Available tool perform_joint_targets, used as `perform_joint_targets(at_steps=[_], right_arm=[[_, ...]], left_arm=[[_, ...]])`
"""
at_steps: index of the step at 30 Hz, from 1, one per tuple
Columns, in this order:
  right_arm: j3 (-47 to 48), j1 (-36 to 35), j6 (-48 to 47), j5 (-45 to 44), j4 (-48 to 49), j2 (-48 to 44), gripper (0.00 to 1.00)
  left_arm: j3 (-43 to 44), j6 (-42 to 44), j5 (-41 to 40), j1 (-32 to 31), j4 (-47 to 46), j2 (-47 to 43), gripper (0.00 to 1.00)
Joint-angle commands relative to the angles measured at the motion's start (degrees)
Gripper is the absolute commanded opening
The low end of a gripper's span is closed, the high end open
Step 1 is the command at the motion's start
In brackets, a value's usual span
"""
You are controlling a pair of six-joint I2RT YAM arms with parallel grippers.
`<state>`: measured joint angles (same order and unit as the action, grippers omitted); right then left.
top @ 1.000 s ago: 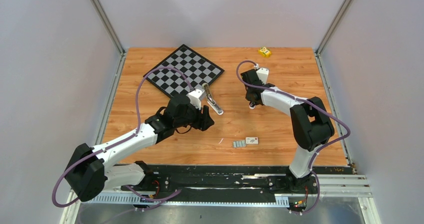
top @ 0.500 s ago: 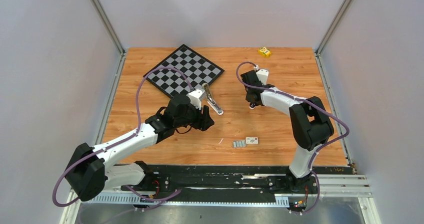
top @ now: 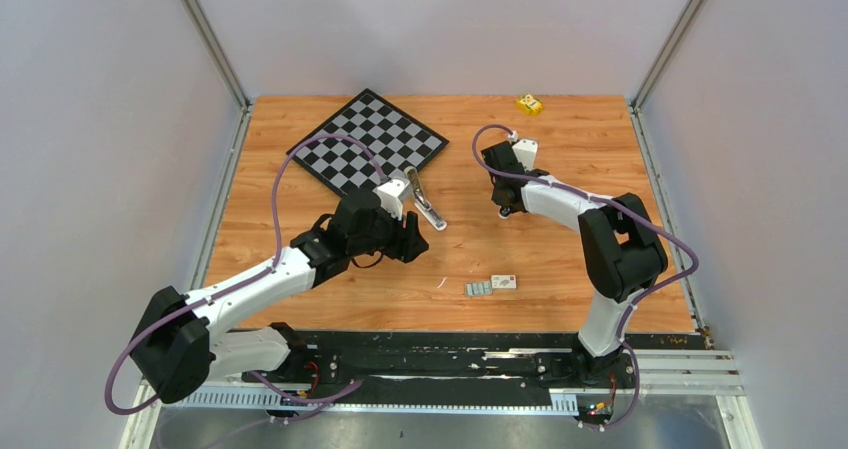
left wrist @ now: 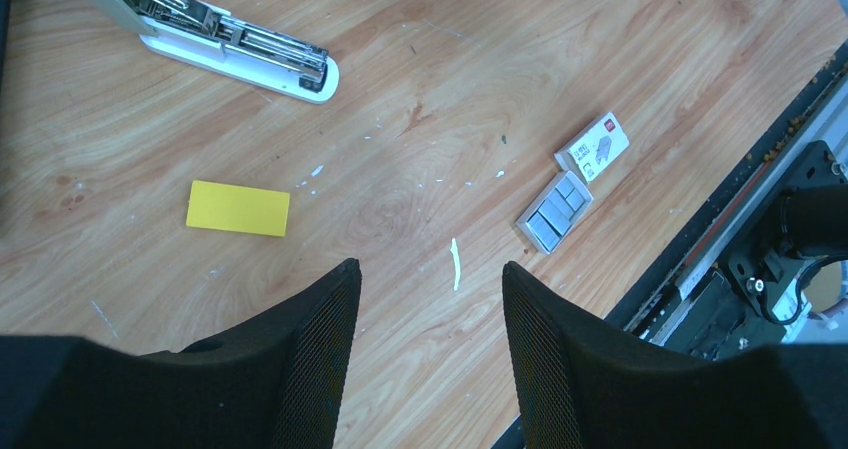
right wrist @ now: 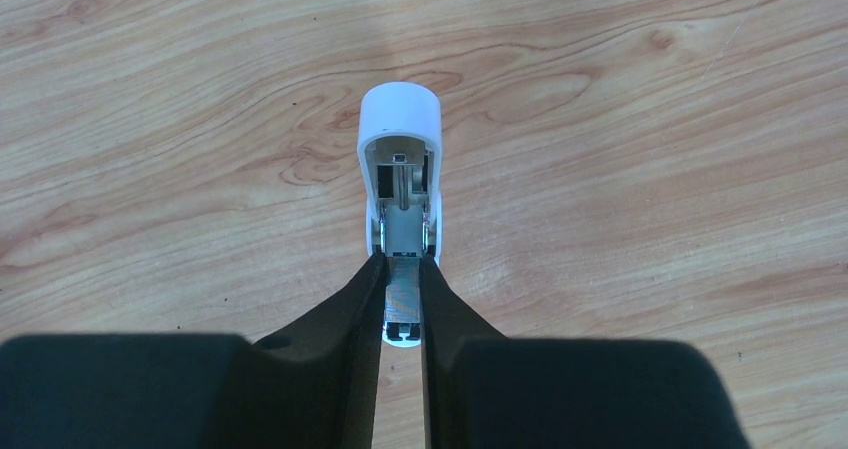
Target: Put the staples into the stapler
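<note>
The stapler [top: 425, 201] [left wrist: 235, 41] lies opened out on the wooden table, its grey-olive top swung back and its shiny metal tray on a white base. The staples [top: 478, 288] [left wrist: 555, 212], silvery strips packed side by side, lie near the table's front edge. My left gripper [top: 410, 239] [left wrist: 428, 269] hovers open between the two, with nothing between its fingers. My right gripper [top: 508, 207] [right wrist: 402, 259] stands apart at centre right. It is shut on a strip of staples, holding it at the metal tray of a second small white stapler [right wrist: 400, 169].
A small white labelled box [top: 504, 282] [left wrist: 597, 147] lies right beside the staples. A flat yellow card [left wrist: 237, 208] and a white sliver [left wrist: 455, 264] lie under the left wrist. The checkerboard [top: 368, 141] sits at back left, a yellow block [top: 530, 103] at the far edge.
</note>
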<state>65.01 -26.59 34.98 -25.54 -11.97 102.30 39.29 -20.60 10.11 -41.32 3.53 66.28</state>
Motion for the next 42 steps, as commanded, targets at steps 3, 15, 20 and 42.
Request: perform_joint_targets(at_steps=[3, 15, 20, 42], right_arm=[[-1.0, 0.8, 0.6, -1.7, -0.8, 0.4, 0.18], [-1.0, 1.0, 0.9, -1.6, -0.6, 1.4, 0.18], [-1.3, 1.0, 1.0, -1.6, -0.4, 1.7, 0.18], [-0.6, 1.0, 1.1, -1.0, -0.4, 1.1, 0.18]], left_arm=[[-0.5, -0.1, 0.6, 0.5, -0.8, 0.2, 0.57], [-0.5, -0.3, 0.7, 0.5, -0.8, -0.1, 0.56], [-0.5, -0.2, 0.6, 0.5, -0.7, -0.1, 0.57], [-0.9, -0.6, 0.4, 0.5, -1.0, -0.4, 0.56]])
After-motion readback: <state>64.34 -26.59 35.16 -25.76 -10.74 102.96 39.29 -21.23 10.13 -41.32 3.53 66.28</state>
